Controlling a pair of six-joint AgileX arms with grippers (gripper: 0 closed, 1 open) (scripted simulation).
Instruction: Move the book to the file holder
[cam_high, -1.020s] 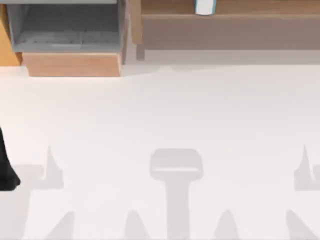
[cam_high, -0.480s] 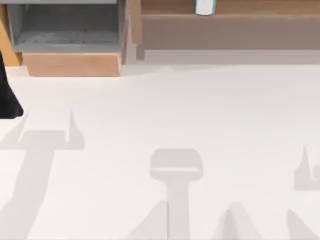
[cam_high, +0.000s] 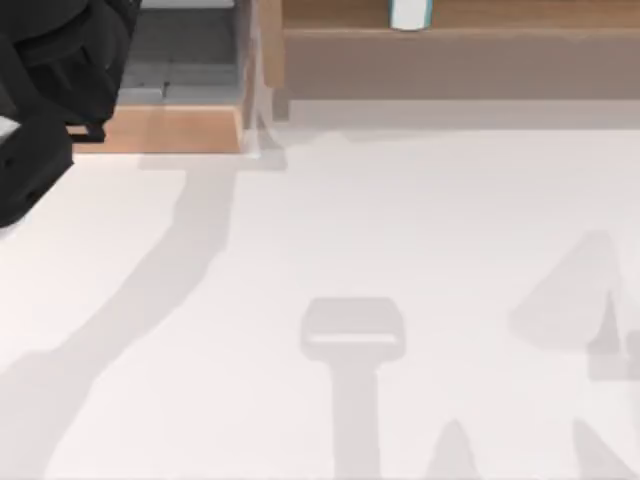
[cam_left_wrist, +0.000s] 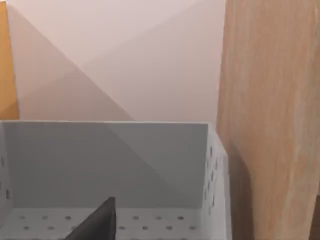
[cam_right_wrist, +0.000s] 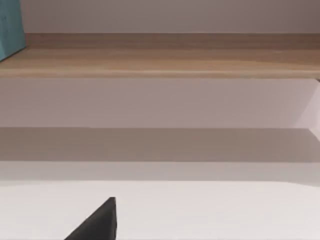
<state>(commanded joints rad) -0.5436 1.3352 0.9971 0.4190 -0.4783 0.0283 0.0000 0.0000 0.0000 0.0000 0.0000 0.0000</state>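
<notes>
The book (cam_high: 410, 13) stands on the long wooden shelf (cam_high: 460, 60) at the back, right of centre, showing a light blue cover and white edge. Its teal cover (cam_right_wrist: 10, 27) also appears in the right wrist view, resting on the shelf board (cam_right_wrist: 165, 62). The file holder (cam_high: 190, 62) sits at the back left, grey inside with a tan wooden front (cam_high: 170, 130). My left arm (cam_high: 50, 90) hangs over the holder's left part. The left wrist view looks into the holder's grey speckled inside (cam_left_wrist: 110, 165), with a dark part of the left gripper (cam_left_wrist: 97, 225) low in the picture.
A tall tan wooden panel (cam_left_wrist: 270, 120) stands right beside the holder's wall. An orange surface (cam_left_wrist: 7, 60) lies past the holder. The white table (cam_high: 330, 250) spreads in front of both holder and shelf, crossed by arm shadows.
My left arm has swung from the table's left edge up to the back left and now covers part of the file holder. A new shadow has grown at the right.
</notes>
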